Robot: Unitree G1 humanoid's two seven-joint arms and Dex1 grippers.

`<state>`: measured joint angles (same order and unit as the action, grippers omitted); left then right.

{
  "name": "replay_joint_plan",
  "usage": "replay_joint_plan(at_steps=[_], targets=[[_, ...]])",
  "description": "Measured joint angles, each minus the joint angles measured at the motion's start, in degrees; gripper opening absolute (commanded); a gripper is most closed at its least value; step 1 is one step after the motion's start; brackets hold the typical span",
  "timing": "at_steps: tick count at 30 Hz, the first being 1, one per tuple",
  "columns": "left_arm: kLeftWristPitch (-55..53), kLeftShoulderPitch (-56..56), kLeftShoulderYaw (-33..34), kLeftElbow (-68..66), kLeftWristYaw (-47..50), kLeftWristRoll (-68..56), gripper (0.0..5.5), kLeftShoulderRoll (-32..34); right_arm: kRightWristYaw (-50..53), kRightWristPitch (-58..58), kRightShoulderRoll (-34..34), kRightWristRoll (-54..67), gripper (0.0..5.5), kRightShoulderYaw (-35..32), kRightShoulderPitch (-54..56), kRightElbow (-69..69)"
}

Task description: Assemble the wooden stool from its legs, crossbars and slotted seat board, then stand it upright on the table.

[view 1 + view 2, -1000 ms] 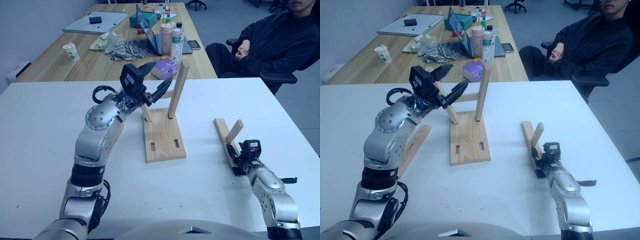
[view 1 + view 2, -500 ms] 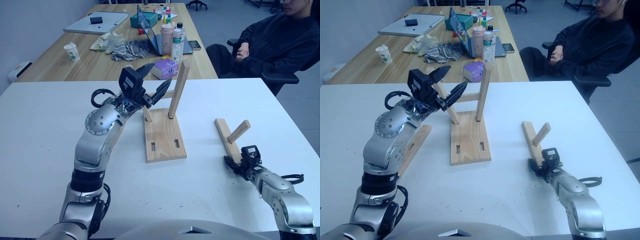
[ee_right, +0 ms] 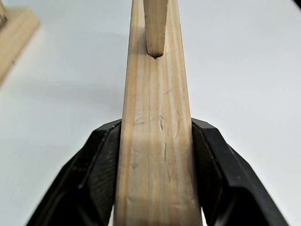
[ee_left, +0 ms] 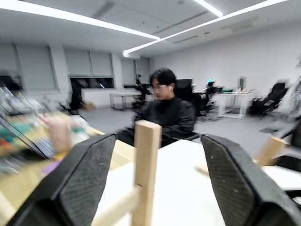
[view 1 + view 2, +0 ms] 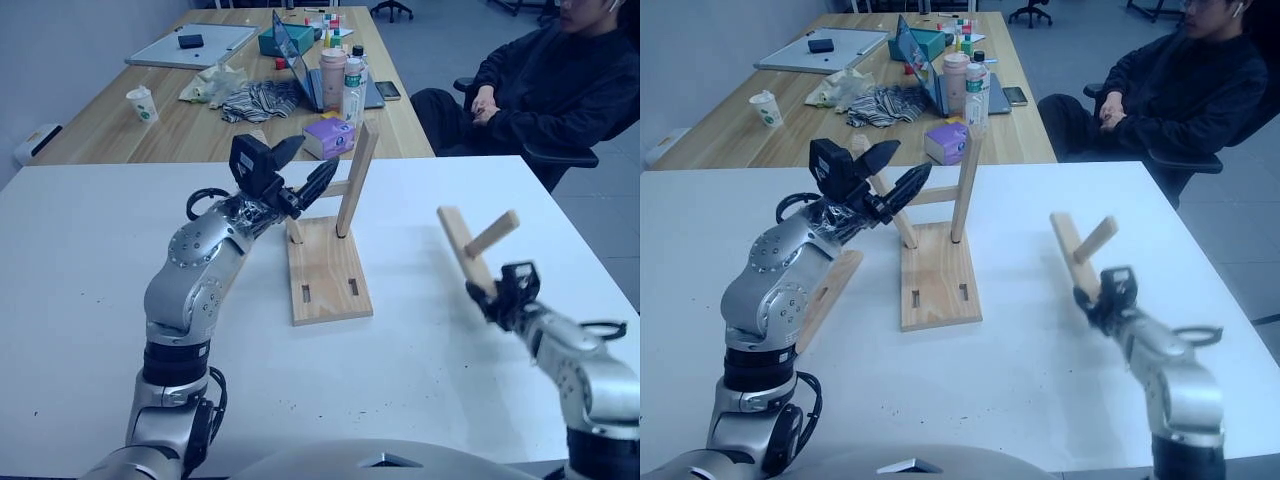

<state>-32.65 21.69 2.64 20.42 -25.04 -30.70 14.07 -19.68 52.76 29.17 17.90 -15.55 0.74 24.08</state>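
Observation:
The slotted seat board (image 5: 328, 268) lies flat on the white table. Two legs stand in it, joined by a crossbar (image 5: 343, 188). My left gripper (image 5: 320, 152) hovers open beside that crossbar; in the left wrist view one leg (image 4: 146, 160) stands ahead between the fingers (image 4: 87, 188), untouched. My right gripper (image 5: 497, 292) is shut on the lower end of another leg (image 5: 462, 240) with a crossbar stub (image 5: 492, 233), held in the air above the table's right side. In the right wrist view the pads (image 3: 101, 174) squeeze this leg (image 3: 155, 136).
Another wooden part (image 5: 830, 285) lies flat on the table under my left forearm. The table's right edge (image 5: 590, 250) runs close to the right gripper. Behind stands a wooden table (image 5: 100, 120) with a laptop, bottles, a cup and cloth.
The right gripper has lifted the leg with its stub off the table, up and slightly to the right. The left gripper has stayed open near the crossbar, shifting only a little.

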Motion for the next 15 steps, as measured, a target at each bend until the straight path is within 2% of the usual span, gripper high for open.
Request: replay_joint_plan(at_steps=[6,11,15], targets=[[-10.8,-6.5,2.1,-4.7,-4.1,-14.6,3.30,-3.1,-22.6,5.7,16.9,10.9,2.03,2.7,18.3,-7.6],[-12.0,-6.7,0.8,-7.9,-7.1,-17.9,3.30,-4.8,-32.4,10.7,23.4,16.5,2.03,6.8,25.3,-9.4],[-11.1,-6.9,-0.2,-8.8,-7.1,-17.5,3.30,-5.5,-34.7,10.7,25.6,16.3,2.03,10.0,26.5,-9.5]])
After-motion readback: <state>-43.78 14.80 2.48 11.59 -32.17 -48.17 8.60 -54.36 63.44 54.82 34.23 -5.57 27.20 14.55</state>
